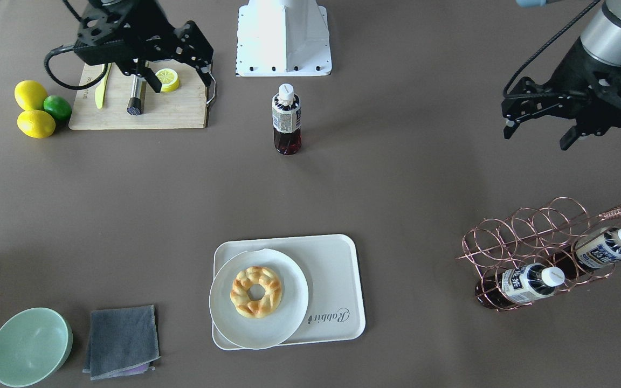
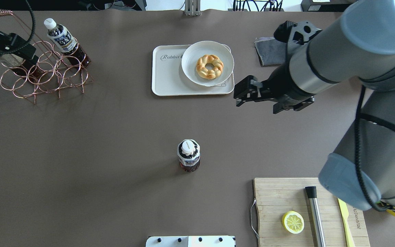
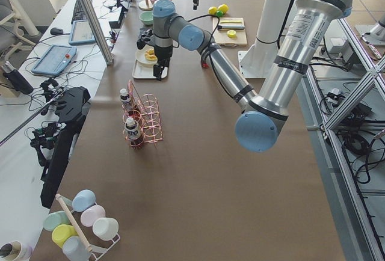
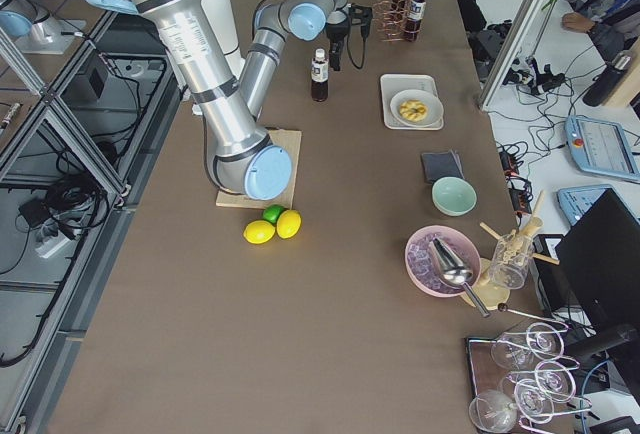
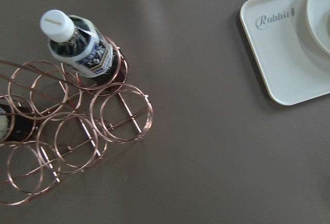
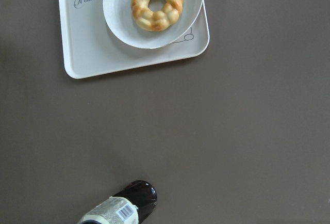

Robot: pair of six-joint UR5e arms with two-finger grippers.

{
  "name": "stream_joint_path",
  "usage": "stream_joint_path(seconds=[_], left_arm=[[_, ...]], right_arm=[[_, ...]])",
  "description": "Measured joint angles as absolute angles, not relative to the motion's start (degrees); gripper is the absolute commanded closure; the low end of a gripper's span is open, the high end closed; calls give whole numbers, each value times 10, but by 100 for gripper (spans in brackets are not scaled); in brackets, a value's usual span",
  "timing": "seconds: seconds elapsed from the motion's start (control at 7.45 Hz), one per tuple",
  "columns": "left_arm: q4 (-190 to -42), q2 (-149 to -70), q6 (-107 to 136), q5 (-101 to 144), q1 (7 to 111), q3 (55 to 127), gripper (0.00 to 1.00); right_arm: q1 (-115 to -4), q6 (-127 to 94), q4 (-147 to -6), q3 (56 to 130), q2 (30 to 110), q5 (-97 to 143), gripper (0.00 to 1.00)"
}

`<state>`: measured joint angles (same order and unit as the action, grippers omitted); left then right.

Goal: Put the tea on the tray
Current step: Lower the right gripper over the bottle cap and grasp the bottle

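One tea bottle [image 1: 287, 121] stands upright alone mid-table, with a white cap and dark liquid; it also shows in the overhead view [image 2: 188, 156] and the right wrist view [image 6: 118, 209]. Two more bottles [image 1: 529, 283] [image 5: 82, 48] lie in a copper wire rack [image 1: 526, 237]. The off-white tray [image 1: 337, 269] [image 2: 166, 77] [image 6: 87, 53] holds a white plate [image 1: 289, 318] with a doughnut [image 1: 255, 291]. My right gripper [image 1: 181, 83] [image 2: 257, 103] is open and empty, held high between tray and bottle. My left gripper [image 1: 539, 134] is open and empty above the rack.
A wooden cutting board [image 1: 176, 113] with a lemon slice [image 1: 168, 80], a metal tool and a yellow knife lies near the robot base [image 1: 283, 37]. Lemons and a lime [image 1: 56, 106] lie beside it. A green bowl [image 1: 30, 347] and a grey cloth [image 1: 122, 339] lie left of the tray.
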<state>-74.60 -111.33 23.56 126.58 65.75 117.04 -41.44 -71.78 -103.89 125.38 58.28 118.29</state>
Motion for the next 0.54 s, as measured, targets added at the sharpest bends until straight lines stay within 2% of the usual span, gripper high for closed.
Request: stream_joint_path(seconds=[0.27,0.54], left_arm=[[-747,-1084,185,1274,691,1167,3],[-746,-1076,176,1275,701,1168,3]], right_arm=[[-334,-755,-1098,1205,486,1101,3],[-290,-761,-1112,1149,432,1056,5]])
